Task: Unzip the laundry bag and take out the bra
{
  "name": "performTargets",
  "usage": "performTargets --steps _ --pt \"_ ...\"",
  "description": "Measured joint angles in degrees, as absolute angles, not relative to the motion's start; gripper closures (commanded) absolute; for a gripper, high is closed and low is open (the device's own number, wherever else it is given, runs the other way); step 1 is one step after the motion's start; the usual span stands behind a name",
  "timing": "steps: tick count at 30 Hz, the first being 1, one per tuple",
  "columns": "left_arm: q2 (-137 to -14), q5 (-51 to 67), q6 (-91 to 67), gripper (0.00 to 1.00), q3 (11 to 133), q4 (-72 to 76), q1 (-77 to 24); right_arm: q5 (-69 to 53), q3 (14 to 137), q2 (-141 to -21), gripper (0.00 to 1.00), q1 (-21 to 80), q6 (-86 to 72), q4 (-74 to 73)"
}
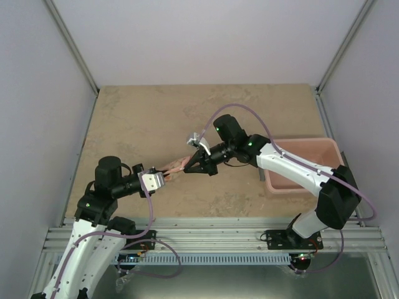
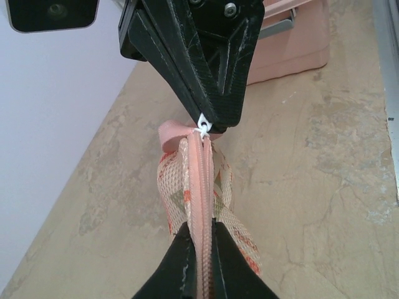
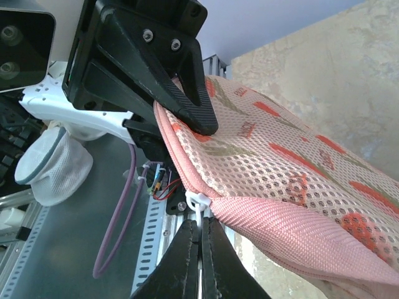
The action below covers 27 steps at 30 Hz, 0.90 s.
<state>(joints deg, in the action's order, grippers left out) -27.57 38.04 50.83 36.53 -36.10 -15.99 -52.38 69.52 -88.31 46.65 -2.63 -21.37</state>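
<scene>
- Left wrist view: left fingers (image 2: pixel 184 265) are pinched narrow on the pink zip rim (image 2: pixel 203 187) of the laundry bag (image 2: pixel 171 205), one finger on each side of it.
- Right fingers (image 2: pixel 219 111) come in from above in that view, tips closed on the small white zip pull (image 2: pixel 202 128) at the far end of the rim.
- Right wrist view shows the same: its two fingers are pressed together on the zip pull, which sits at a corner of the bag.
- Zip looks closed along the stretch between the pull and the left fingers.
- Bag is cream mesh with an orange-pink print. It hangs stretched between the two sets of fingers, edge-on to the left wrist camera, and is lifted off the tabletop (image 1: pixel 143 118).
- Top view: the bag sits in the front middle of the tabletop, between the arms.
- What is inside the bag cannot be told.
- Pink tub (image 1: pixel 305 163) stands on the right side of the tabletop, well apart from the bag.
- White mesh pouch (image 3: pixel 55 168) and a purple cable (image 3: pixel 121 218) show by the frame below the table edge in the right wrist view.
</scene>
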Motion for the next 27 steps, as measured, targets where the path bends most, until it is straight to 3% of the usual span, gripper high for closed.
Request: performTargets --steps 6,17,18,24,27 --pt "-27.46 38.50 48.84 1.00 36.51 -35.59 -15.97 -51.79 69.45 -87.90 1.00 47.09 -3.90 -19.90" --pt "-26.52 39.11 44.80 1.00 36.36 -38.54 -14.94 -35.44 73.78 -88.77 1.00 52.31 0.32 -20.08" --pt "-26.50 39.27 44.66 0.97 36.38 -38.41 -14.85 -35.09 74.63 -89.34 0.99 52.42 1.56 -20.10" --pt "-26.44 41.19 41.85 0.44 38.44 -38.89 -14.31 -33.71 84.60 -96.20 0.99 52.53 16.34 -22.46" --pt "-26.41 43.27 41.36 0.29 40.01 -41.17 -14.37 -33.34 85.43 -96.60 1.00 51.86 25.54 -22.31"
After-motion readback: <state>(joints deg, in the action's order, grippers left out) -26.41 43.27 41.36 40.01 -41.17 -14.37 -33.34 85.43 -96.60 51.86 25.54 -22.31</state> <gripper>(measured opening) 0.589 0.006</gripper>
